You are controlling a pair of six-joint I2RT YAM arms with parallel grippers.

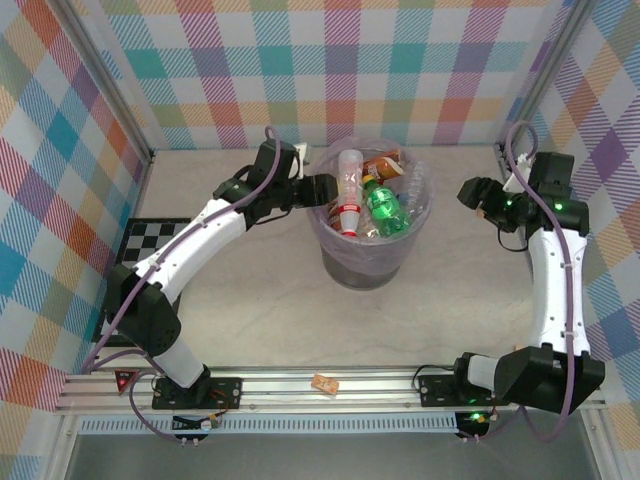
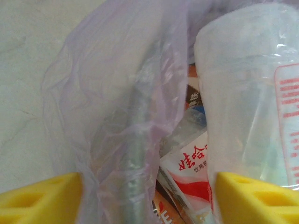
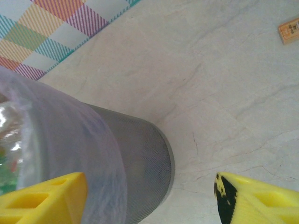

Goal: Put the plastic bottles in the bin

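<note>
The bin (image 1: 366,262), a grey mesh wastebasket lined with a pale lilac bag, stands mid-table holding several plastic bottles. Among them are a clear one with a red-and-white label (image 1: 350,195) and a green one (image 1: 383,208). My left gripper (image 1: 318,188) hangs at the bin's left rim, open. In the left wrist view its yellow fingers (image 2: 42,198) stand wide apart over the bagged rim (image 2: 135,140), with a clear bottle (image 2: 243,93) and a red-and-white label (image 2: 194,172) just beyond. My right gripper (image 1: 480,200) is open to the right of the bin, its fingers (image 3: 42,198) framing the mesh wall (image 3: 140,158).
A black-and-white checkerboard (image 1: 150,238) lies at the left wall. A small tan block (image 1: 325,383) sits on the front rail, and another tan block (image 3: 289,30) lies on the pale tabletop. Checked walls close in the back and both sides.
</note>
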